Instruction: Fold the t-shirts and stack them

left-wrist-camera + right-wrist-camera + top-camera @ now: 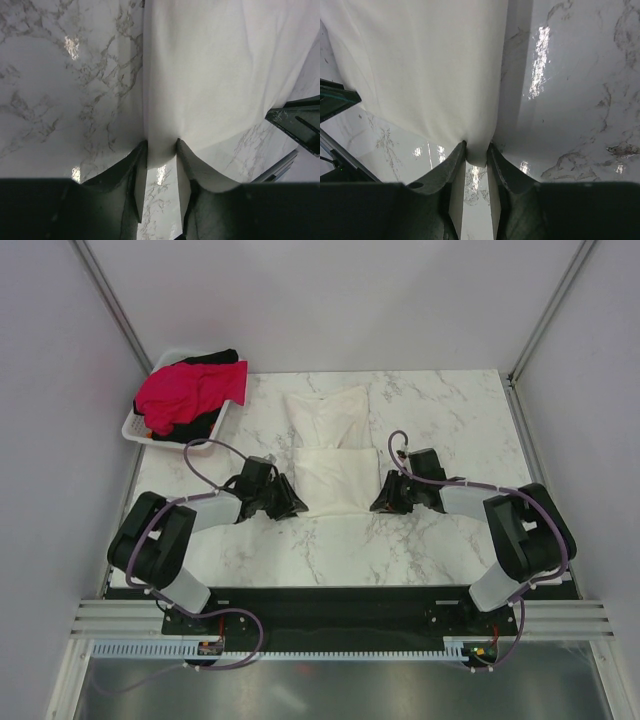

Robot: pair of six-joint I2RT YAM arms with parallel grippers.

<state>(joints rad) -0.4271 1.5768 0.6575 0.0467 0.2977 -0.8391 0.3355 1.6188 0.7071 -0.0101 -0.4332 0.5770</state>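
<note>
— Where's the shirt?
— Middle of the white marble counter (450, 540): the large white cloth t-shirt (335, 455), lying lengthwise. The left pincer (295, 506) and right pincer (382, 504) are each closing on a near corner.
— Advice?
— Lift both level and carry the hem over together, so the fold lands square.

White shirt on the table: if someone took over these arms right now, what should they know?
The left gripper is closing on the white shirt at its near left corner.
The right gripper is closing on its near right corner.
That shirt lies partly folded in the middle of the table.
The red shirt and black shirt sit in the basket, far left.
Left to do: finish this fold, fold the other two, stack all.
</note>
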